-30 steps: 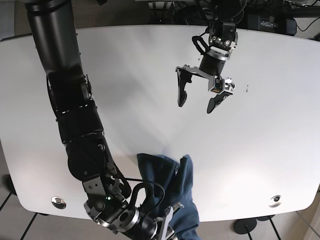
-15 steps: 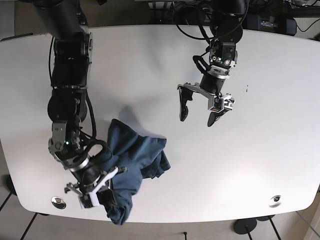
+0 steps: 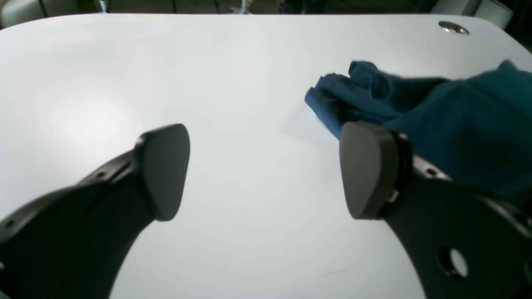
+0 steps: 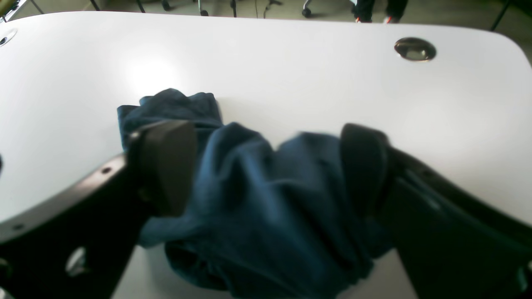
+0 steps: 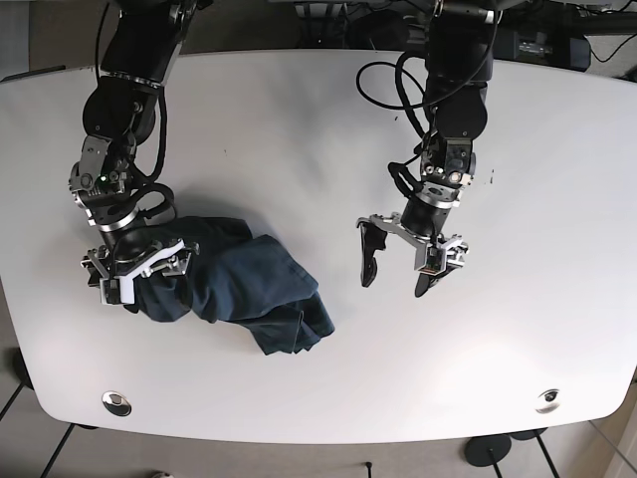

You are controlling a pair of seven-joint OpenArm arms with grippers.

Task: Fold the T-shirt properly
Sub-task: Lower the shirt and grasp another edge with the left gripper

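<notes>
The dark blue T-shirt [image 5: 254,284] lies crumpled in a heap on the white table [image 5: 498,349], left of centre. My right gripper [image 5: 144,279] sits at the heap's left end. In the right wrist view its jaws stand wide apart with bunched shirt cloth [image 4: 266,199] between and under them. My left gripper [image 5: 393,282] is open and empty, hovering over bare table a short way right of the shirt. In the left wrist view [image 3: 266,170] the shirt [image 3: 436,112] shows beyond the right finger [image 3: 365,170], apart from it.
Metal cable grommets sit near the table's front corners [image 5: 116,402] [image 5: 547,400]. One shows in the right wrist view [image 4: 415,48] and one in the left wrist view [image 3: 453,27]. Cables and equipment lie behind the far edge.
My right arm has swung from the front edge to the left, bringing the shirt further onto the table. My left gripper has moved toward the table's middle, still open.
</notes>
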